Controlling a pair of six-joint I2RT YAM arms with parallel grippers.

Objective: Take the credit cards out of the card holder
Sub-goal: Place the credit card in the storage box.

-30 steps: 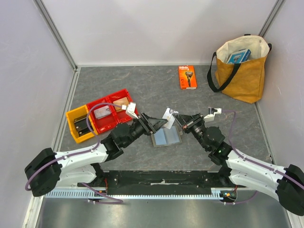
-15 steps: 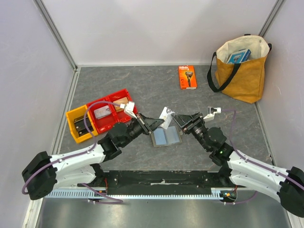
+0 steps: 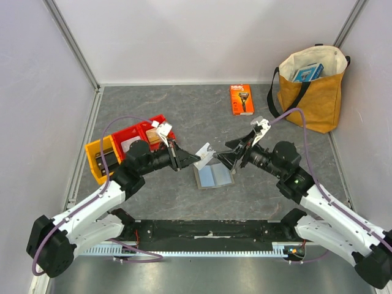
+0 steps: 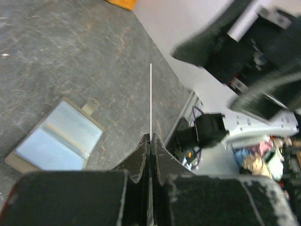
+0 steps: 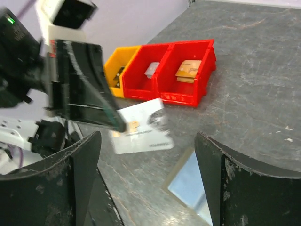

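Above the worktop (image 3: 184, 116), in the overhead view, the left fingers (image 3: 191, 158) pinch a pale card (image 3: 204, 151) by one end and hold it in the air. Below and between the two sets of fingers, the card holder (image 3: 214, 176) lies open with its blue side up. The right fingers (image 3: 231, 159) face the card's free end from the other side, close to it but apart. The card seems to be held out so that it is clear of the holder and can be carried off or passed across. Open worktop lies ahead of both sets of fingers, up to the razor pack (image 3: 241, 99) and the bag (image 3: 309, 92). The red bins (image 3: 158, 119) and yellow bin (image 3: 93, 160) sit behind the left fingers. From the left wrist, the fingers (image 4: 150, 141) are pressed together on the card (image 4: 150, 94), seen edge-on as a thin white line straight out from the tips. The holder (image 4: 56, 141) lies flat, down and to the left of them, apart from the card. From the right wrist, the right fingers (image 5: 80, 169) are spread wide with nothing between them. The card (image 5: 141, 127) hangs beyond the gap, one end in the black left fingers, and a blue corner of the holder (image 5: 186, 182) shows under the gap. Whether another card is in the holder I cannot tell.
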